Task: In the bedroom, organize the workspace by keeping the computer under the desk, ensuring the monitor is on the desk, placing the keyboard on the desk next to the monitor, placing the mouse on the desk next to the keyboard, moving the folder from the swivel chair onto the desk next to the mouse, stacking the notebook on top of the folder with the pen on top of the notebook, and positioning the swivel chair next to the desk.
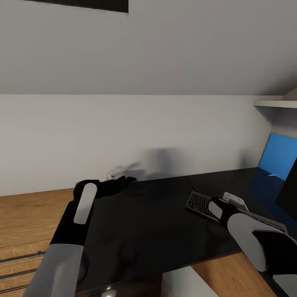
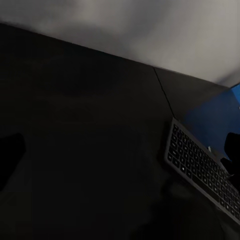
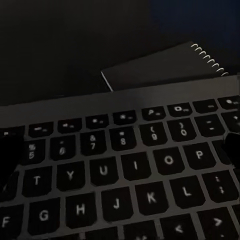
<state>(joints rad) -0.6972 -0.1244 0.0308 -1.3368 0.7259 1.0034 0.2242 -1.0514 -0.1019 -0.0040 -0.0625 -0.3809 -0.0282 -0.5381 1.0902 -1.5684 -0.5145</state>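
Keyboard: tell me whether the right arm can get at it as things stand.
Probably yes. The right gripper hangs just over the keyboard on the desk, and the right wrist view looks straight down on the keys with nothing between. Whether the fingers are open cannot be told.

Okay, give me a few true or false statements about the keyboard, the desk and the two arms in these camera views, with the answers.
1. The keyboard lies on the black desk. True.
2. A spiral-bound notebook lies just beyond the keyboard. True.
3. The desk top is white. False: it is black.
4. The right gripper is over the wooden floor. False: it is over the keyboard.
5. The left gripper is near the desk's far edge by the wall. True.
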